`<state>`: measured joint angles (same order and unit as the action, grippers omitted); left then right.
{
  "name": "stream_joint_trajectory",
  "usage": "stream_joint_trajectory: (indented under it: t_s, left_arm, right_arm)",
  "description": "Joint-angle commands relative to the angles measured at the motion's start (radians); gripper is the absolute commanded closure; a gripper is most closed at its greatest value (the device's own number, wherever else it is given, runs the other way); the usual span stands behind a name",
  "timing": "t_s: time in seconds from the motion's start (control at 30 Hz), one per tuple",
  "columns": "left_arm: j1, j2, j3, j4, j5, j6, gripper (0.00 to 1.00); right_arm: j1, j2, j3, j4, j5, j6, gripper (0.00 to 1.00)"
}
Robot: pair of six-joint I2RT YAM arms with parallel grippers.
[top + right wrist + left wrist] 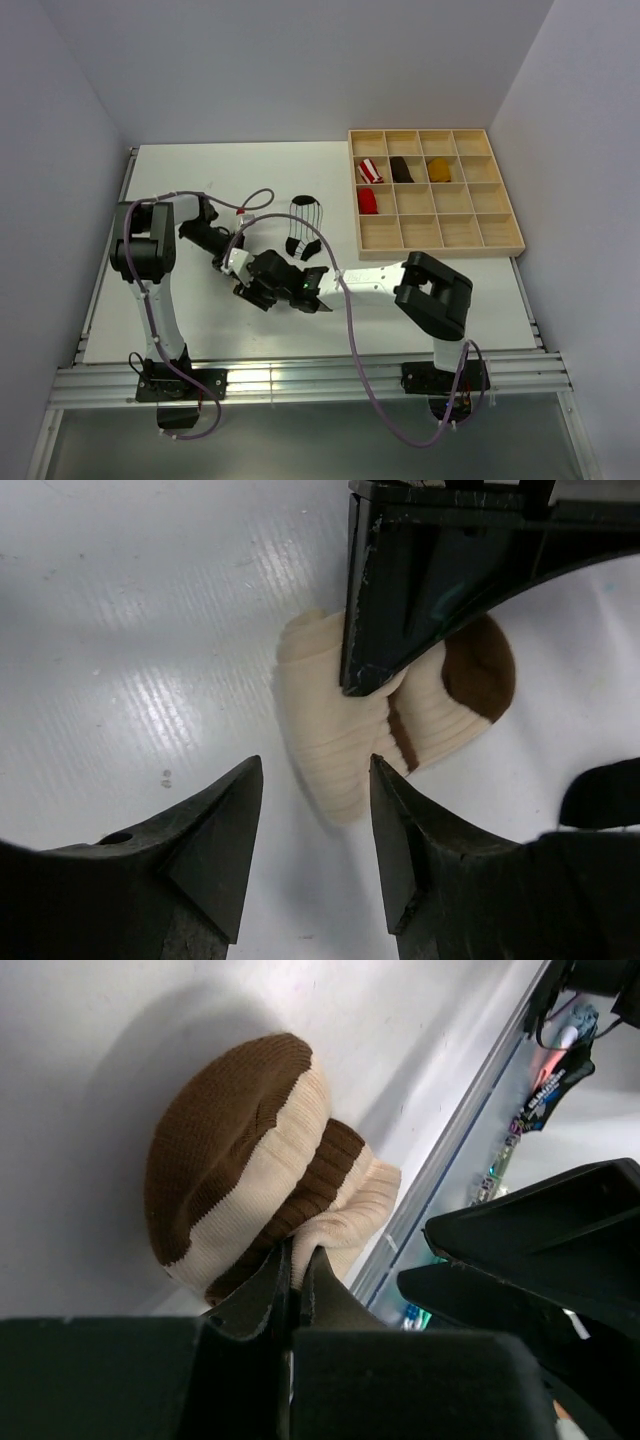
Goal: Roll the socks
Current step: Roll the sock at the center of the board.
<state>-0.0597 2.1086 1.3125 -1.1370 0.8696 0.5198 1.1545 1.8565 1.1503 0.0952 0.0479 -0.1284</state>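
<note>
Centrally, on the near half of the white desk [200, 180], the cream-and-brown knitted sock [240, 1160] lies bunched into a loose roll. Its brown toe cap is rounded on top, and its ribbed cream cuff is folded beneath a brown band. The left end effector [297, 1265] is closed narrow on it, with its black fingertips pressed together and a fold of the cream cuff pinched between them. From the right wrist camera, one of those fingers [400, 600] comes down from above onto the middle of the roll. The right end effector [315, 765] stands wide and holds nothing, its two dark fingers spread apart just short of the roll's cream end. Seen from overhead, both end effectors meet over the sock and largely hide it. Beyond them, farther from the arm bases, the white fabric sock with thin black stripes [303, 228] lies flat on the desk with its black toe and heel showing, touched by neither arm. At the back right sits a pale wooden tray [440, 252] divided into square compartments. Its second row holds a red-and-white striped sock bundle [370, 167], a dark brown sock bundle [401, 169] and a mustard-yellow sock bundle [440, 169], side by side. A plain red sock bundle [368, 201] sits in the compartment just below the striped one.
</note>
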Motion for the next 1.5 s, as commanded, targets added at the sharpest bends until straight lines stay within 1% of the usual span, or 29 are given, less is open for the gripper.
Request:
stream_joint_trajectory:
  t_s: [0.0, 0.23, 0.37, 0.53, 0.97, 1.13, 1.27, 1.33, 1.37, 1.47]
  left_arm:
    - [-0.002, 0.044, 0.005, 0.002, -0.139, 0.088, 1.00]
    - [-0.002, 0.068, 0.011, -0.041, -0.142, 0.115, 1.00]
    - [-0.002, 0.068, 0.007, -0.047, -0.147, 0.117, 1.00]
    - [-0.003, 0.068, 0.004, -0.058, -0.150, 0.126, 1.00]
    - [-0.003, 0.077, 0.005, -0.089, -0.147, 0.149, 1.00]
    - [-0.005, 0.085, 0.005, -0.099, -0.135, 0.158, 1.00]
    - [-0.006, 0.087, 0.010, -0.113, -0.121, 0.167, 0.97]
    - [-0.006, 0.085, 0.013, -0.118, -0.116, 0.174, 0.96]
    - [-0.005, 0.082, 0.016, -0.118, -0.112, 0.177, 0.93]
    - [-0.006, 0.068, 0.021, -0.124, -0.090, 0.180, 0.87]
  right_arm:
    - [0.022, 0.038, 0.057, -0.008, 0.119, -0.106, 0.46]
    - [0.080, 0.092, 0.065, 0.021, 0.213, -0.184, 0.43]
    - [0.103, 0.098, 0.054, 0.064, 0.247, -0.203, 0.42]
    - [0.125, 0.116, 0.062, 0.080, 0.294, -0.231, 0.41]
    - [0.143, 0.167, 0.107, 0.057, 0.291, -0.261, 0.40]
    - [0.142, 0.197, 0.130, 0.040, 0.274, -0.260, 0.46]
    - [0.131, 0.216, 0.152, 0.002, 0.238, -0.238, 0.50]
    - [0.119, 0.214, 0.167, -0.034, 0.192, -0.215, 0.56]
    - [0.111, 0.213, 0.173, -0.046, 0.175, -0.206, 0.59]
    - [0.077, 0.211, 0.193, -0.089, 0.092, -0.162, 0.64]
